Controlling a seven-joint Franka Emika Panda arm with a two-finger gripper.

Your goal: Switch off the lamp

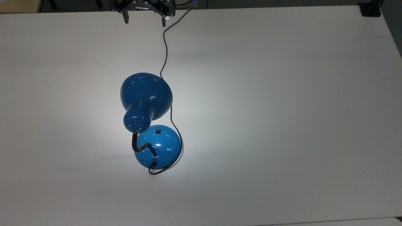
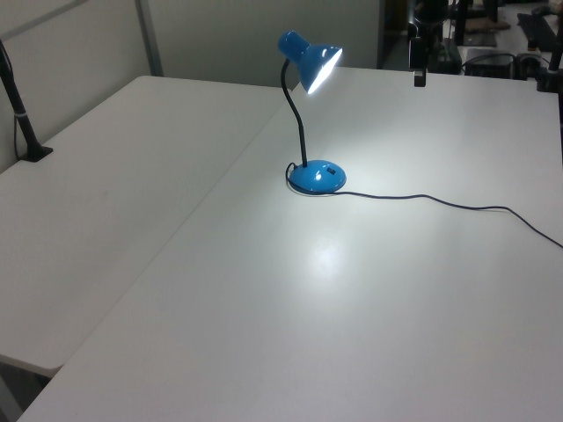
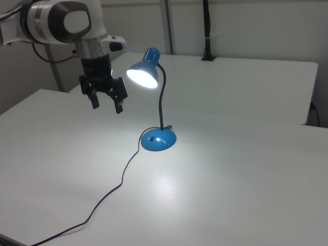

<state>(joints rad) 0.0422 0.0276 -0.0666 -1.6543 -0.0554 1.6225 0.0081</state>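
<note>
The blue lamp [image 1: 146, 95] stands mid-table and is lit, throwing a bright pool onto the white table [image 1: 282, 125]. Its domed base [image 1: 158, 146] carries a small black switch [image 1: 158, 131] on the side facing the gripper. A black bendy neck [image 3: 163, 102] holds the shade [image 3: 142, 72] up, with the base [image 3: 158, 139] below it. My gripper [image 1: 144, 21] hovers open at the top view's upper edge, well away from the lamp. In the right view the gripper [image 3: 107, 106] hangs above the table, to the shade's left, with nothing between its fingers. The lamp [image 2: 312, 61] also glows in the left view.
The thin black cord [image 1: 164, 53] runs from the base past the gripper and off the table; in the right view the cord [image 3: 123, 177] trails toward the front edge. A second table [image 2: 88, 176] adjoins, with a black clamped post [image 2: 22, 114]. A black clamp [image 1: 370, 9] sits at the corner.
</note>
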